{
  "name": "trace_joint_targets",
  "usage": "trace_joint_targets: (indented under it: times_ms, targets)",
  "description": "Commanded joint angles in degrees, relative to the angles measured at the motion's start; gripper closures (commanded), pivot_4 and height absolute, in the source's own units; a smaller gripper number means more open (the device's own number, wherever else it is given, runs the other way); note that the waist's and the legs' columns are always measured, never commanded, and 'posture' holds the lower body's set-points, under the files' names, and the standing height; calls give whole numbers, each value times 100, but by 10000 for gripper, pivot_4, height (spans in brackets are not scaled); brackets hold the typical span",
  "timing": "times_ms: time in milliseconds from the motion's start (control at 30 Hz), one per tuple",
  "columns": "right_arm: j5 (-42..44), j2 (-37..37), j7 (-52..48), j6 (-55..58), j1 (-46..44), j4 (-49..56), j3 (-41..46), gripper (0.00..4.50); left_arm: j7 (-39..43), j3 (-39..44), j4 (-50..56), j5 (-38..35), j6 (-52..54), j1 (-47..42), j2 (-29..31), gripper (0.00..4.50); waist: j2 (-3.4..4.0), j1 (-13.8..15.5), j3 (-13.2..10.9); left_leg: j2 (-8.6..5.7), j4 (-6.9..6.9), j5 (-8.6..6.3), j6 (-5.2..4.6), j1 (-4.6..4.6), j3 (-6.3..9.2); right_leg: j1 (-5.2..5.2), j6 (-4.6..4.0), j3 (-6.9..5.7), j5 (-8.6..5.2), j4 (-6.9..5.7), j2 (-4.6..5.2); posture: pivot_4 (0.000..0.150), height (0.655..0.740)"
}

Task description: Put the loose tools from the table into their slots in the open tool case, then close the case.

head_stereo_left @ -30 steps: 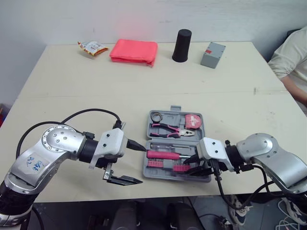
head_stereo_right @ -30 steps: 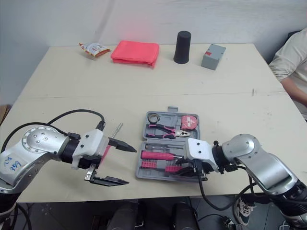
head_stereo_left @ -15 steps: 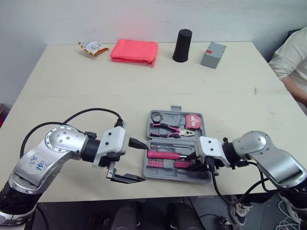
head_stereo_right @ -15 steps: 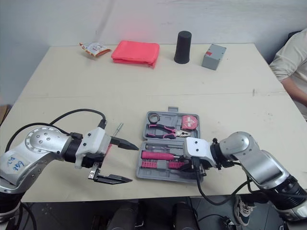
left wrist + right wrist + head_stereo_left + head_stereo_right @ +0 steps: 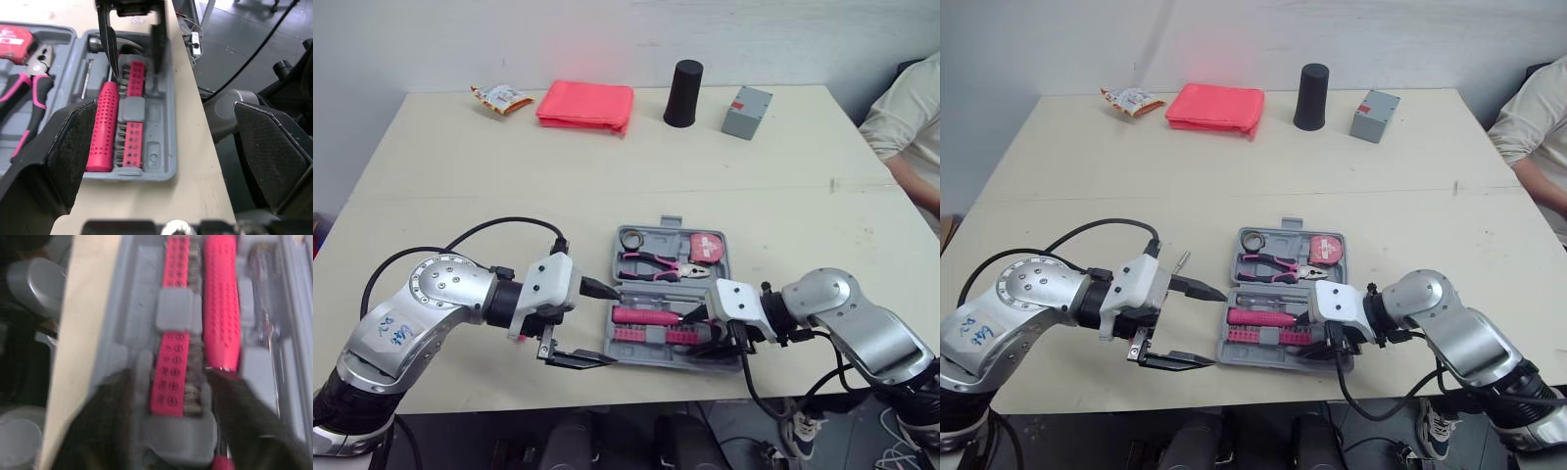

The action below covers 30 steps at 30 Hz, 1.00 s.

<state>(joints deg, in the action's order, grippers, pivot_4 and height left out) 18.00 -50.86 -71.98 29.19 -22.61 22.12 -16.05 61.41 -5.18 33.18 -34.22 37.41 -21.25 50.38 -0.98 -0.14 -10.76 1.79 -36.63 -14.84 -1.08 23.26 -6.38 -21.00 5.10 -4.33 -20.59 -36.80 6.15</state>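
My left fingers (image 5: 63, 147) stand spread wide with nothing between them. My left gripper (image 5: 612, 326) has edged nearer the tool case (image 5: 658, 358) than 1 second ago, and its upper tip now reaches the case's left edge. My right gripper (image 5: 697, 333) has crept further in over the case's near half. Its 2 fingers are parted either side of the pink bit strip (image 5: 171, 367), beside the pink hammer handle (image 5: 641, 315), and I see nothing clamped in them. The case lies open near the front edge of the table (image 5: 460, 176), unmoved, with pliers (image 5: 656, 264) and tape measure (image 5: 709, 246) in its lid. 1 loose tool (image 5: 1179, 261) lies on the table behind my left gripper, mostly hidden.
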Motion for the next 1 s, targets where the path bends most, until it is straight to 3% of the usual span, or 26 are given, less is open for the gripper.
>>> trace_joint_targets:
  times_ms: [33,200,233,367,500,767,1000]
  targets:
    - [588,-80,-205,236,-152,243,495,7895,-12,26,98,-6,-27,-45,6,0,0,0,0,0,0,0,0,0,0,0,0,0,0,0,0,1500,7361]
    - [712,429,-52,-551,86,-376,868,7895,25,-2,37,20,-55,-126,-9,0,-7,2,4,0,-1,-1,-1,0,2,2,0,-1,0,1,0,1500,7361]
    - [727,543,-4,-655,145,-478,933,10190,32,-2,34,21,-63,-129,-9,0,-8,1,5,0,-1,-1,-1,-3,3,6,0,-3,0,2,0,1500,7361]
    - [454,685,-12,-1313,560,-803,939,24352,16,-37,35,28,-67,-164,-49,0,-8,16,5,-3,-8,-3,-4,-1,2,7,0,-4,0,-1,2,1500,7361]
    - [557,804,93,-1406,890,-769,975,44787,-1,-103,-12,70,-55,-281,-111,0,-8,6,5,-1,-26,-6,-10,-1,4,12,0,-5,0,-7,1,1500,7361]
    - [77,825,235,-1742,1099,-1064,767,44787,77,-139,-96,99,-75,-396,-96,0,-8,5,5,0,-30,-8,-8,-3,6,15,0,-6,0,-8,0,1500,7361]
    - [-877,547,289,-2368,1326,-1758,291,44787,92,-169,-139,113,-100,-451,-113,0,-11,18,7,-2,-40,-15,-13,-16,17,39,1,-13,0,-4,2,1500,7361]
